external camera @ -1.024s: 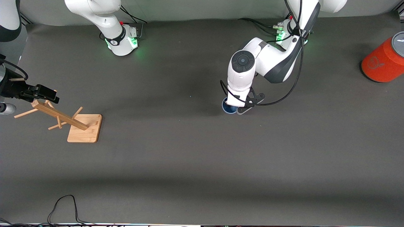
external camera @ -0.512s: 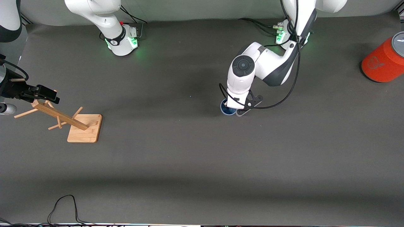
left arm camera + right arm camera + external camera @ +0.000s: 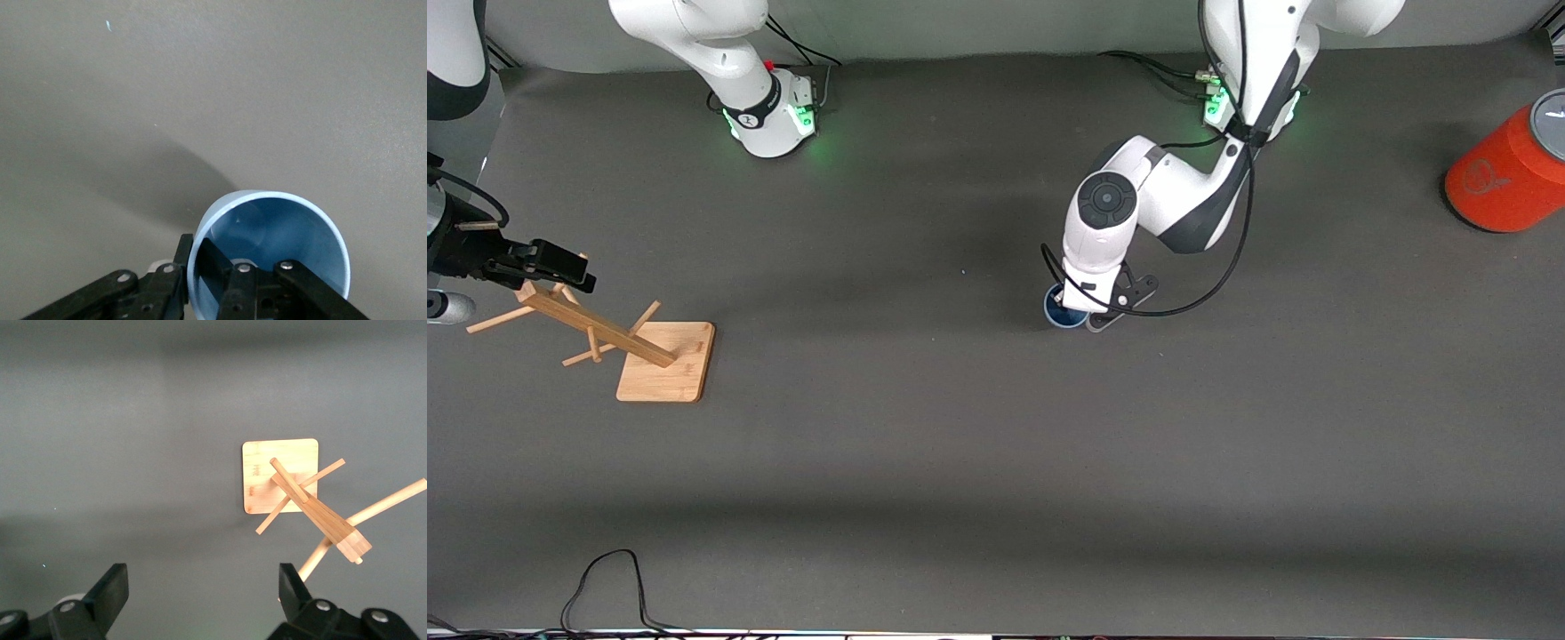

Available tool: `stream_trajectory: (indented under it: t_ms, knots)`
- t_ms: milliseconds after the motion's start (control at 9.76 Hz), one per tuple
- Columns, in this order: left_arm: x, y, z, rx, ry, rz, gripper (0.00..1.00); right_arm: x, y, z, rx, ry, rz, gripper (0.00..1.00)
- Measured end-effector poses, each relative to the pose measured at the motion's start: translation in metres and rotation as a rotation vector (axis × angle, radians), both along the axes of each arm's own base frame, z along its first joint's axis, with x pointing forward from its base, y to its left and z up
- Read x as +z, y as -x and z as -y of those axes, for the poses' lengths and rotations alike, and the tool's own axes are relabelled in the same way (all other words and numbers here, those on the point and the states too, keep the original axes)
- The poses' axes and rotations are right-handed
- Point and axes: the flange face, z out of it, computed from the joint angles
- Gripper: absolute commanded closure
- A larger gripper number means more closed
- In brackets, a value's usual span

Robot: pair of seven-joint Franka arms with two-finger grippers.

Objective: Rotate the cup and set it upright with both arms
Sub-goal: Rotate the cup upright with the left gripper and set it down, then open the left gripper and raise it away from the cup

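Observation:
The pale-blue cup [image 3: 1056, 311] is mouth up at the middle of the table, mostly hidden under the left arm's wrist. In the left wrist view the cup [image 3: 280, 233] shows its open mouth and blue inside. My left gripper [image 3: 1076, 313] [image 3: 195, 252] is shut on the cup's rim, one finger inside the wall and one outside. I cannot tell whether the cup rests on the mat or hangs just above it. My right gripper [image 3: 560, 267] [image 3: 203, 583] is open and empty, waiting over the wooden rack at the right arm's end of the table.
A wooden peg rack [image 3: 605, 333] [image 3: 300, 493] on a square base stands at the right arm's end. A large orange-red cylinder with a grey lid [image 3: 1507, 178] stands at the left arm's end. A black cable [image 3: 605, 578] lies at the table's near edge.
My left gripper and the cup have shifted slightly toward the right arm's end of the table, and the left elbow has moved toward the near edge. The right arm has not moved.

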Motion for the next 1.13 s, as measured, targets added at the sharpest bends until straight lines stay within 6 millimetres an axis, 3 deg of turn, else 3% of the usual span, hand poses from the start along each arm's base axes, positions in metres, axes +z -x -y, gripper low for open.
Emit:
stream_trajectory:
  t_ms: [102,205,307,512,717,922,1127]
  knots:
    - [-0.002,0.002,0.002,-0.003,-0.002,-0.003,0.43,0.0,0.0,0.0,0.0,0.0,0.0,0.0]
    - [-0.002,0.003,0.003,-0.007,-0.002,-0.003,0.31,0.0,0.0,0.0,0.0,0.0,0.0,0.0]
    - [-0.002,0.004,0.004,-0.009,-0.002,-0.003,0.04,0.0,0.0,0.0,0.0,0.0,0.0,0.0]
    - [0.0,0.004,0.004,-0.01,-0.003,-0.004,0.0,0.0,0.0,0.0,0.0,0.0,0.0,0.0]
    - [0.015,0.001,0.005,-0.029,-0.009,-0.012,0.0,0.0,0.0,0.0,0.0,0.0,0.0,0.0]
    - [0.048,-0.006,0.001,-0.119,-0.019,-0.027,0.0,0.0,0.0,0.0,0.0,0.0,-0.001,0.0]
    - [0.097,-0.013,-0.017,-0.298,-0.042,-0.072,0.0,0.0,0.0,0.0,0.0,0.0,-0.001,0.0]
